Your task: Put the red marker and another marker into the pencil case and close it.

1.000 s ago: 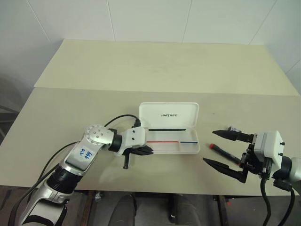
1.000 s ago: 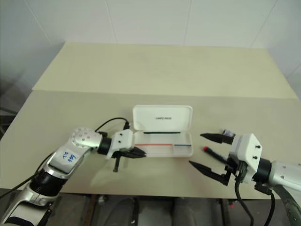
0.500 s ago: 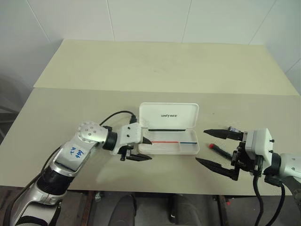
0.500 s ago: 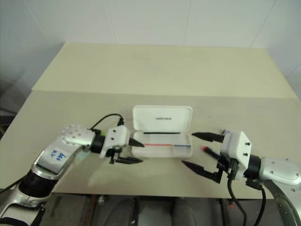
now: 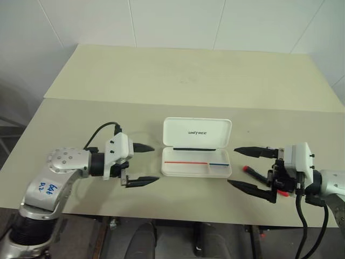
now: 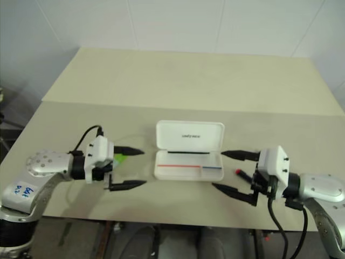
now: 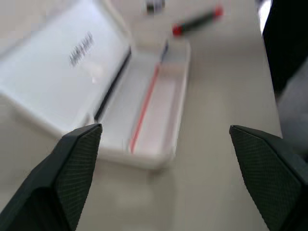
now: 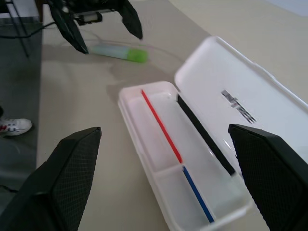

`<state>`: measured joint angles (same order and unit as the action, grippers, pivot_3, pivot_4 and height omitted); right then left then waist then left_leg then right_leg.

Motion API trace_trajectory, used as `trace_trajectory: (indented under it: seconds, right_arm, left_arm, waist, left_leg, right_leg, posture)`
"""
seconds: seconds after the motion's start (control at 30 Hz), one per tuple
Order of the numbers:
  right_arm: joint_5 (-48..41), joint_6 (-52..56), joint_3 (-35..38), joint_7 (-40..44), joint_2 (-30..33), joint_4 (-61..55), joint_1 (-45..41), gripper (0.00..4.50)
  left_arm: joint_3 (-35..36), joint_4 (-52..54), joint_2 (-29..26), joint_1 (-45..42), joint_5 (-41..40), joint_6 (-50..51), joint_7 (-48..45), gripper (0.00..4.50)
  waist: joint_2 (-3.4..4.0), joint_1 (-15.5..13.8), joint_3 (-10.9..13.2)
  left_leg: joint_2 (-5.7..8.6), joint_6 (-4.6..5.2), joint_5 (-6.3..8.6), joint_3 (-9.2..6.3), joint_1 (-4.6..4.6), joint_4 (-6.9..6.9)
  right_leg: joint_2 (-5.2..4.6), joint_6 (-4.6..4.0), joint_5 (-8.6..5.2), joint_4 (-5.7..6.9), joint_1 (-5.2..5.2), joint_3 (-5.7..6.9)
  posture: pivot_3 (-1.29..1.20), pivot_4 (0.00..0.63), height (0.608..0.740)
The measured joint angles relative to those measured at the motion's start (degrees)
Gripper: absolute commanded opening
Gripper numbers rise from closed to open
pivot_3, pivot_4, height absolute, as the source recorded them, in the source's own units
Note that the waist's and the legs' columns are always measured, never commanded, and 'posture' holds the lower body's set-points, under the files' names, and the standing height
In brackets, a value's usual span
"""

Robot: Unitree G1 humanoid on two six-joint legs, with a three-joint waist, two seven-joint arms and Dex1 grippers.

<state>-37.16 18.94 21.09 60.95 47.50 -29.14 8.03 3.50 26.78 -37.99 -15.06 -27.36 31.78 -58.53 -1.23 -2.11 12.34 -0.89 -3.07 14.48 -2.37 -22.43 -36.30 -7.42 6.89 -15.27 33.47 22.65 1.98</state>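
The white pencil case (image 5: 197, 168) lies open at the table's middle, its lid (image 5: 197, 132) folded back and its tray empty. To its left my left gripper (image 5: 155, 163) hangs open, pointing at the case. The pale green marker (image 6: 119, 158) lies on the table just behind its fingers, also seen as the green marker (image 8: 118, 52). The red marker (image 7: 197, 21) lies right of the case, partly hidden behind my right gripper (image 5: 233, 166). That gripper is open, with nothing in it, and points at the case's right end.
A small grey block (image 7: 155, 6) sits just beyond the red marker. The table's front edge (image 5: 183, 218) runs close below both grippers. A second tabletop (image 5: 188, 70) adjoins at the back, against a white tiled wall.
My left gripper has opened wide, risen and drawn back to the left, away from the case's left end. The right gripper has hardly moved.
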Motion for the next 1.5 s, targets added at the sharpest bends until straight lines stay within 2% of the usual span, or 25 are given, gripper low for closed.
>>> trace_trajectory:
  seconds: [0.17, 0.33, 0.53, 0.83, 0.97, 1.13, 1.27, 1.5]
  right_arm:
    - [1.87, -0.26, 5.55, -0.09, -0.5, 2.76, 9.06, 4.5]
    - [5.23, -3.56, 8.02, -0.08, -2.7, 7.68, 14.98, 4.5]
    - [10.01, -9.55, 7.19, 0.0, -3.33, 18.76, 12.24, 4.5]
    - [14.79, -17.04, -0.17, 2.7, -3.46, 34.71, 2.57, 4.5]
    - [15.24, -19.33, -1.78, 4.83, -3.13, 38.53, -0.52, 3.65]
    - [15.71, -23.02, -3.57, 8.79, -1.81, 41.28, -2.1, 1.82]
    - [15.85, -25.28, -4.6, 9.77, -1.5, 42.19, -2.57, 0.62]
    - [16.82, -25.01, -4.76, 8.29, -1.17, 41.1, -3.05, 0.62]
  left_arm:
    - [2.68, 2.38, 0.56, -1.97, -9.05, 2.98, 0.34, 4.48]
    - [4.51, 3.78, -3.7, -2.72, -15.27, 6.41, -0.84, 4.48]
    - [4.67, 4.24, -6.09, -2.82, -18.69, 7.78, -1.05, 4.48]
    - [5.11, 4.26, -8.56, -2.87, -19.83, 7.86, -0.85, 4.48]
    - [5.16, 4.28, -8.6, -2.91, -19.82, 7.5, -0.26, 4.5]
    - [5.8, 4.71, -9.25, -2.41, -19.82, 6.86, 0.43, 4.5]
    - [6.76, 4.82, -9.37, -1.91, -19.81, 6.52, 1.19, 4.5]
    - [6.91, 4.84, -9.58, -0.01, -19.16, 4.62, 1.22, 4.5]
  waist:
    - [0.02, 0.17, -0.01]
    - [0.03, 1.01, -0.01]
    - [0.03, 1.3, -0.01]
    - [0.04, 1.4, -0.02]
    - [-0.01, 2.05, -0.04]
    - [-0.05, 2.16, -0.07]
    - [-0.15, 2.18, -0.12]
    - [-0.15, 2.19, -0.12]
  left_leg:
    - [-0.01, -0.01, 0.01, 0.0, 0.11, 0.09]
    - [-0.03, -0.01, 0.0, 0.1, 0.19, 0.03]
    - [-0.03, 0.02, -0.01, 0.14, 0.23, -0.1]
    - [-0.03, 0.02, -0.01, 0.2, 0.24, 0.01]
    - [-0.03, 0.02, -0.02, 0.29, 0.32, -0.04]
    - [-0.03, 0.03, -0.02, 0.39, 0.38, -0.04]
    - [-0.02, 0.03, -0.02, 0.58, 0.38, -0.16]
    - [-0.03, 0.03, -0.02, 0.77, 0.44, -0.23]
  right_leg:
    - [0.04, 0.03, 0.01, 0.16, 0.01, 0.0]
    - [0.05, -0.06, -0.02, 0.1, -0.02, -0.09]
    - [0.05, -0.15, 0.1, 0.02, -0.1, -0.15]
    - [0.1, -0.1, 0.05, 0.04, -0.06, -0.29]
    - [0.13, -0.04, 0.1, 0.07, -0.08, -0.44]
    - [0.19, -0.02, 0.11, 0.08, -0.09, -0.65]
    - [0.18, 0.04, 0.21, 0.05, -0.09, -0.86]
    - [0.18, -0.02, 0.37, -0.02, -0.09, -1.01]
  posture:
    - [0.0, 0.15, 0.74]
    - [0.0, 0.15, 0.74]
    - [0.0, 0.15, 0.74]
    - [0.0, 0.15, 0.74]
    - [0.0, 0.15, 0.74]
    - [0.0, 0.15, 0.74]
    - [0.0, 0.15, 0.74]
    - [0.0, 0.15, 0.74]
